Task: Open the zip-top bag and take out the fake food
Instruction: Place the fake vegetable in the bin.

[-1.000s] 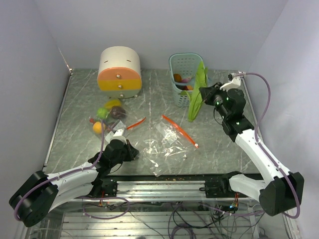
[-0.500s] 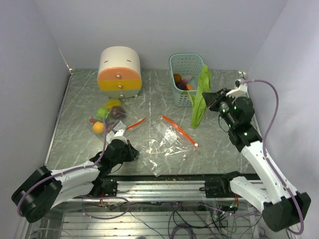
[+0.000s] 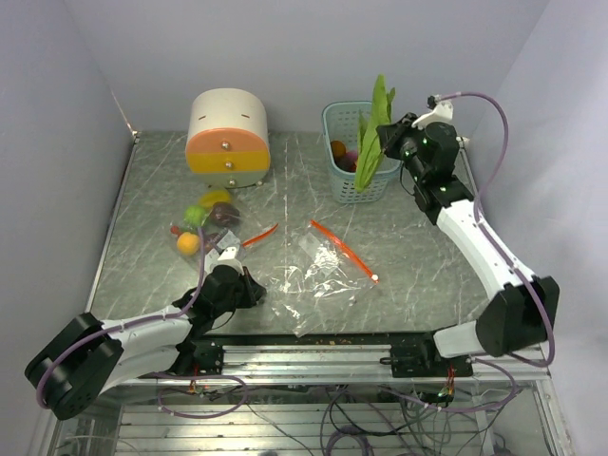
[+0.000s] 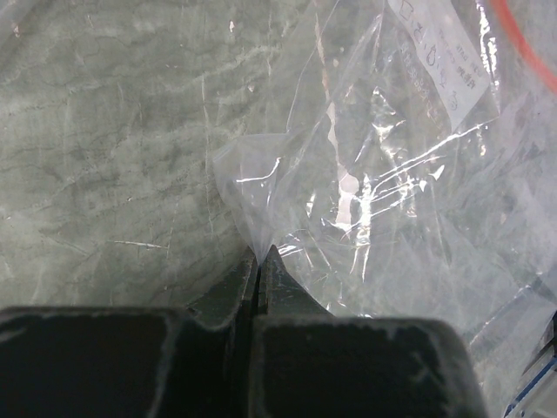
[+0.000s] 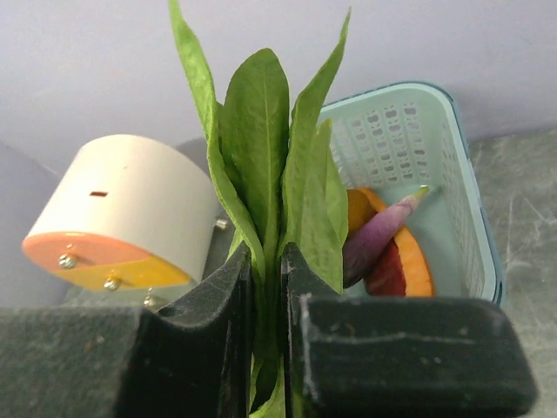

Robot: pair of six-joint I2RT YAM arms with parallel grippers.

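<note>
The green leafy piece (image 5: 261,157) is being held upright, raised by the basket (image 5: 452,157), its stem clamped between the right gripper (image 5: 265,261) fingers. A corner of the zip-top bag (image 4: 383,174), lying on the table (image 3: 427,247), is being pinched by the left gripper (image 4: 259,254). Other fake fruits (image 3: 204,223) are being observed clustered before the drawer box (image 3: 228,128).
</note>
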